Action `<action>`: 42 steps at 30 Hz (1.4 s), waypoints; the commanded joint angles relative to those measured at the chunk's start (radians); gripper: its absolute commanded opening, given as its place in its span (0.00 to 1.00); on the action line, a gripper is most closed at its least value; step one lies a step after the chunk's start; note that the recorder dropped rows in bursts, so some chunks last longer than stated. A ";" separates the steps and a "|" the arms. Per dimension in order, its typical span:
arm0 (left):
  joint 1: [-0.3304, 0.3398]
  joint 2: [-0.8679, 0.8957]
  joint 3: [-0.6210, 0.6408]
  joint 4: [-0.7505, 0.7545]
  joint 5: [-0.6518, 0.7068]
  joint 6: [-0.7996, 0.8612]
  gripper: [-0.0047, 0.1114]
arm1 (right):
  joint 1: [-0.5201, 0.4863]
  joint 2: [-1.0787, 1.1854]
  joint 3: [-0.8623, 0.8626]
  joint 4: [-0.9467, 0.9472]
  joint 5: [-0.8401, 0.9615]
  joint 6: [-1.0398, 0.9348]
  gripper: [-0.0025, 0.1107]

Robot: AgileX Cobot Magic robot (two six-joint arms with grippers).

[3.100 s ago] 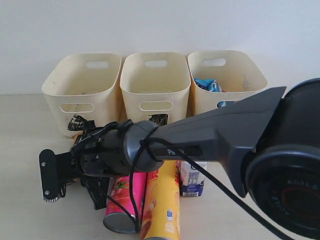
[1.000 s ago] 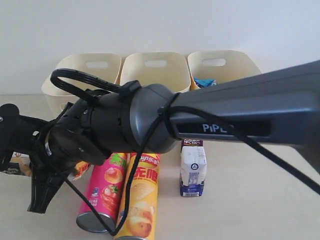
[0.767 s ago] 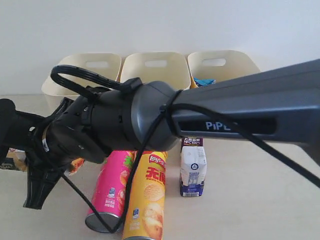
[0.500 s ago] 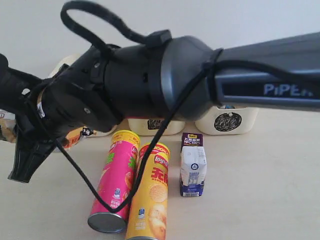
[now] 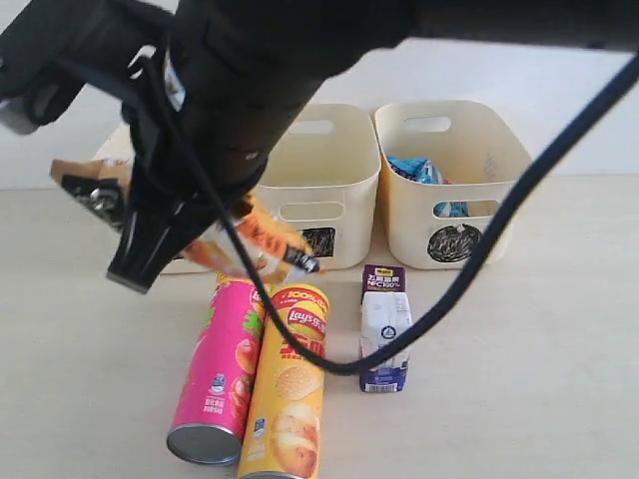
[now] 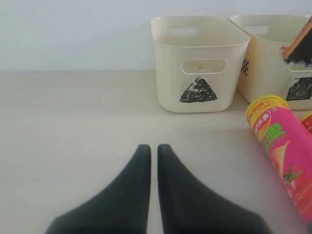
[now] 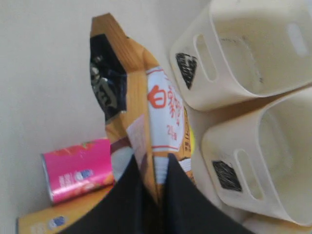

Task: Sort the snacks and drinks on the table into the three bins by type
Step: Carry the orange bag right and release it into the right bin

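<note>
Right gripper [image 7: 155, 163]: clamped on orange bag [image 7: 146, 107], held clear of the table [image 5: 539, 349].
Left gripper [image 6: 152, 148]: fingers together, empty, low over table.
Pink tube [image 5: 222, 369], yellow tube [image 5: 290, 384]: lying side by side.
Carton [image 5: 384, 324]: upright just beside them.
Blue bag [image 5: 417, 170]: in circle bin [image 5: 499, 215].

Open table [image 5: 70, 399] left of pink tube [image 5: 225, 369]; carton [image 5: 383, 329] stands before circle bin [image 5: 414, 225].
</note>
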 commanded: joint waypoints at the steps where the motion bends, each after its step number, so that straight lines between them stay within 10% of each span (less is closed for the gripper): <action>1: 0.003 -0.003 -0.003 -0.003 -0.008 -0.005 0.07 | -0.013 -0.074 0.001 -0.163 0.059 0.073 0.02; 13: 0.003 -0.003 -0.003 -0.003 -0.008 -0.005 0.07 | -0.277 -0.166 0.061 -0.196 -0.031 0.073 0.02; 42: 0.003 -0.003 -0.003 -0.003 -0.008 -0.005 0.07 | -0.869 0.255 0.104 -0.132 -1.064 0.268 0.02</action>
